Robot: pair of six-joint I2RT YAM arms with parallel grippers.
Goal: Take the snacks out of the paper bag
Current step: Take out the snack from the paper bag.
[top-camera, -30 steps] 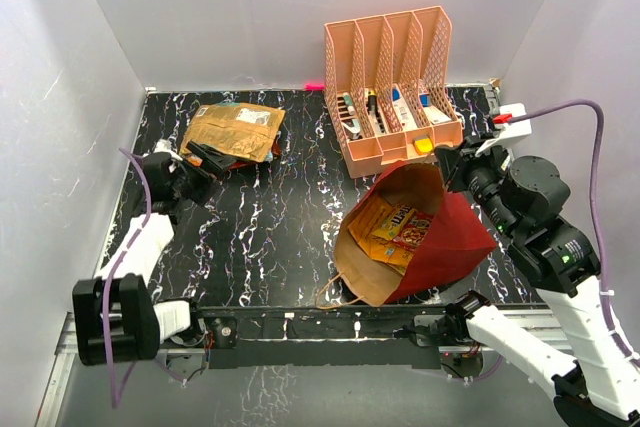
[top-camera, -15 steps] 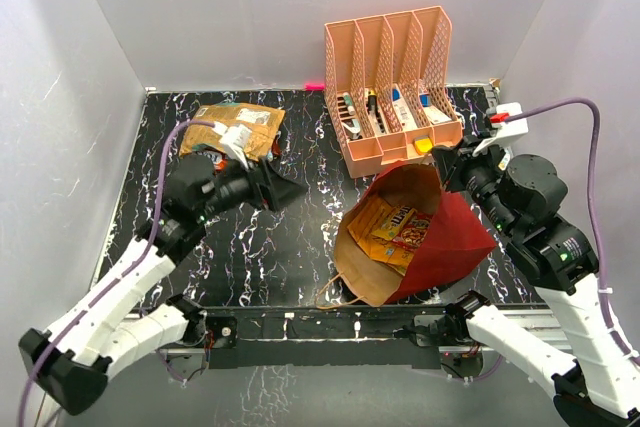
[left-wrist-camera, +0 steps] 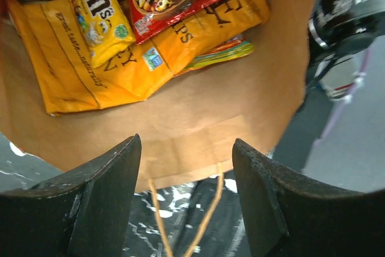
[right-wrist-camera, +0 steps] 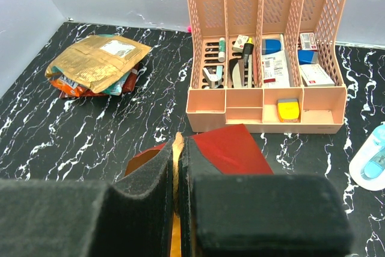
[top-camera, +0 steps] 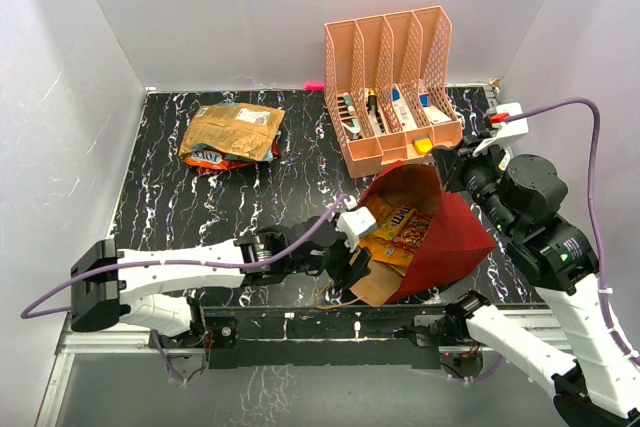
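Left arm (top-camera: 180, 269) swung from the unloaded pile (top-camera: 232, 132) to the paper bag (top-camera: 445, 237) mouth. The left jaws are apart, narrowing, empty, just short of the snacks (left-wrist-camera: 120, 34) inside; right jaws clenched on bag rim. Next grab looks imminent.

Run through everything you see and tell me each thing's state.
paper bag: tipped over, mouth open, rim pinched.
snacks in bag: inside, not gripped.
snack pile: out of the bag, stacked at far left.
left gripper: open, empty, at the bag's mouth.
right gripper: shut on the bag's rim.
organizer: upright, holding small items.
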